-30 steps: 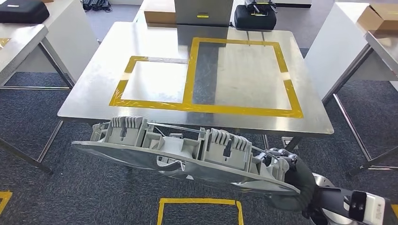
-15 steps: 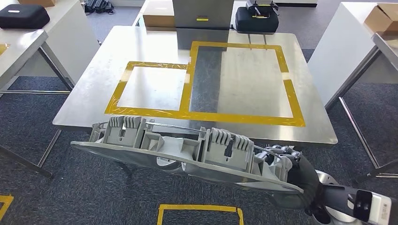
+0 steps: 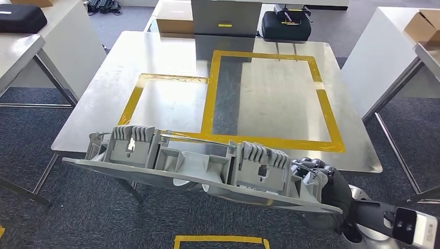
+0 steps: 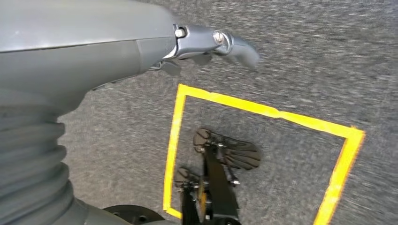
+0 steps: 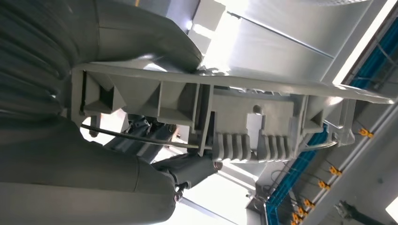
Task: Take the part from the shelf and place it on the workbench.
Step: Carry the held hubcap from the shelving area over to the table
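Observation:
A long grey plastic part (image 3: 197, 166) with ribbed blocks and a thin metal rod hangs level in front of the steel workbench (image 3: 171, 54), its far edge just over the bench's near edge. My right hand (image 3: 314, 179) grips the part at its right end; the right wrist view shows the part (image 5: 244, 117) close up with the thumb (image 5: 108, 187) wrapped under it. The left hand (image 4: 94, 51) hangs over the carpet with nothing in it, one finger (image 4: 220, 42) stretched out.
Yellow tape marks a small and a large rectangle (image 3: 272, 98) on the bench top. A grey box (image 3: 224, 15), a cardboard box (image 3: 174, 23) and a black case (image 3: 286, 25) stand at the bench's far edge. Side tables flank it. A yellow square (image 3: 220, 241) marks the carpet.
The whole view has shifted: the workbench looms larger and closer. The part now overlaps the bench's near edge, still held by the right hand.

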